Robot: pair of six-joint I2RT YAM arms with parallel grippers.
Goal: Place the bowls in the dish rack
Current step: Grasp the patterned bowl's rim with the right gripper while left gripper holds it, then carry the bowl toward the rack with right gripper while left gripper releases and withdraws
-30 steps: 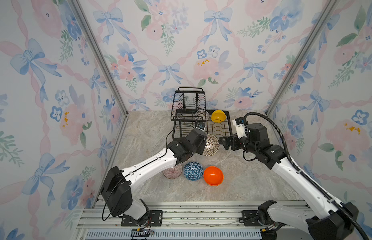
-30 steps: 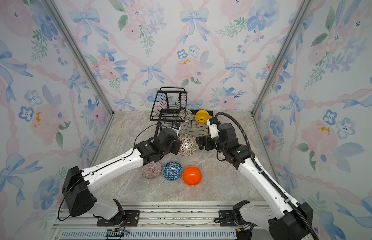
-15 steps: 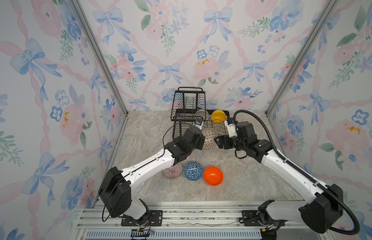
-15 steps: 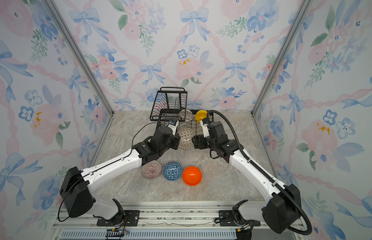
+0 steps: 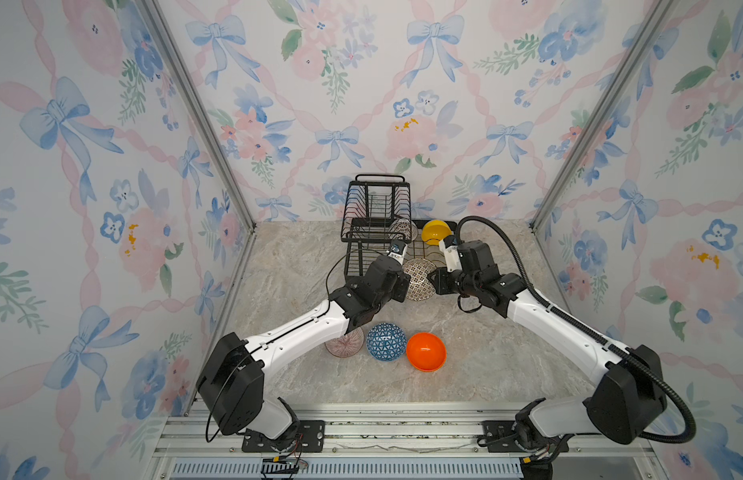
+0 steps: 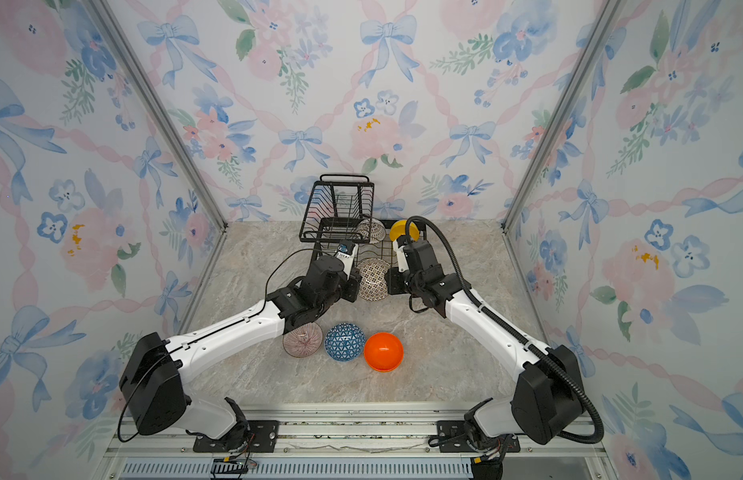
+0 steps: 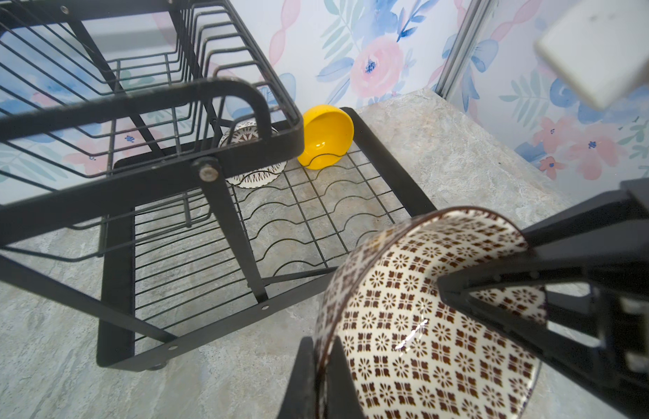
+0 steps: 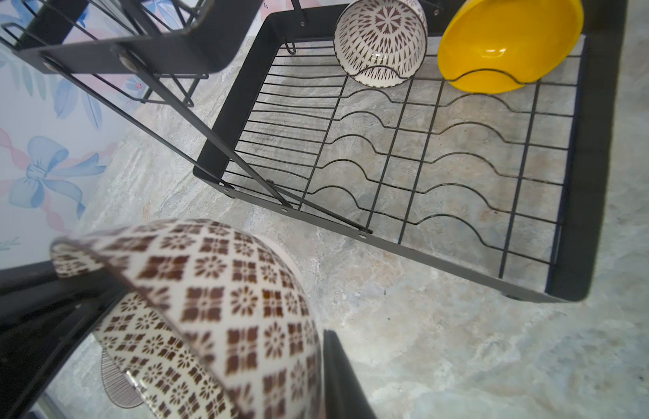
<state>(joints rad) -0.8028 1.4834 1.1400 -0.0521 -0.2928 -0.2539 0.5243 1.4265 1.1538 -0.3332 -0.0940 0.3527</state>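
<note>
Marbled grey-beige stone makes up the surface (image 5: pixel 486 365), the floor of a narrow booth. Its three walls carry wallpaper (image 5: pixel 361 83) of blue bows, pink ribbons and flowers. Bare aluminium posts (image 5: pixel 195 112) run down to the back corners, and a metal rail (image 5: pixel 382 432) crosses the near edge, where both arms are bolted.

Against the rear wall stands the black wire dish rack (image 8: pixel 588 181). At the far side of its flat tray, a white bowl with dark spiky markings (image 8: pixel 381 40) and a plain yellow bowl (image 8: pixel 508 43) lean on edge, side by side.

Just in front of the rack's near edge, a white bowl with a brown diamond-and-flower pattern (image 5: pixel 419 279) hangs above the surface, tipped on its side. The left fingers (image 7: pixel 303 381) pinch one side of its rim and the right fingers (image 8: pixel 343 381) clamp the opposite side.

Nearer the rail, three bowls sit in a row on the surface. They are a pinkish ribbed bowl (image 5: pixel 345 345) partly under the left arm, a blue bowl with white triangles (image 5: pixel 385 341), and a plain orange bowl (image 5: pixel 426 351).
</note>
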